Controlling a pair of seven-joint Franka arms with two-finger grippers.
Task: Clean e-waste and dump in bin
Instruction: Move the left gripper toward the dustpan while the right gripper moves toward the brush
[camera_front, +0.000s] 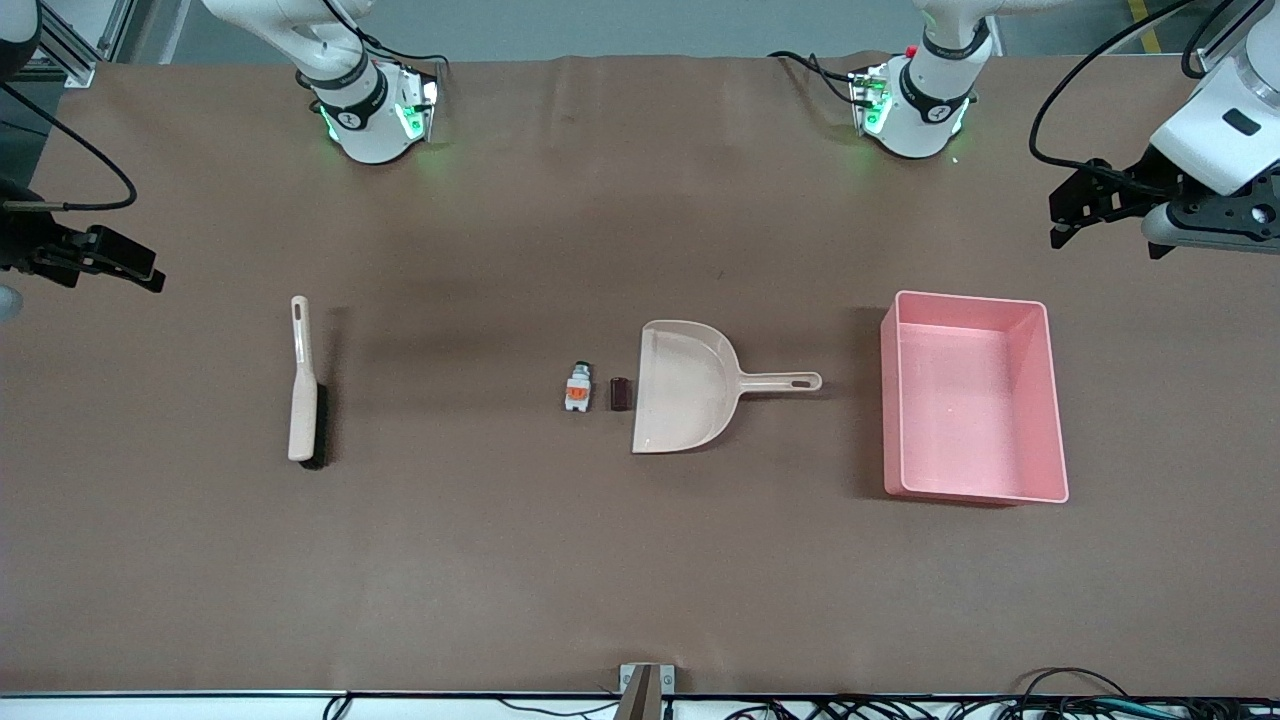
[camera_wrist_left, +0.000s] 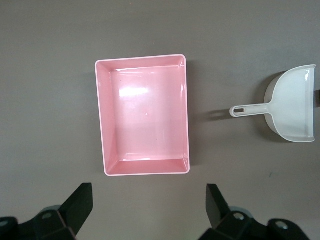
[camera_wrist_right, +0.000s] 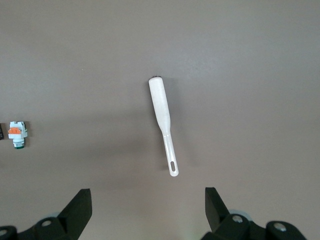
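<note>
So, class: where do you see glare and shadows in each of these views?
Front view: soft shadows fall beside the brush and the pink bin, on the sides that face each other; green lights glow at both arm bases. Left wrist view: a white glare patch sits on the bin floor, and the dustpan handle casts a shadow. Right wrist view: lighting is even, with only a faint shadow by the brush.

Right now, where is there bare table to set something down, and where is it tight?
Bare cloth lies between the brush and the white part, and between the dustpan handle and the bin. It is crowded where the maroon block sits at the dustpan's mouth.
</note>
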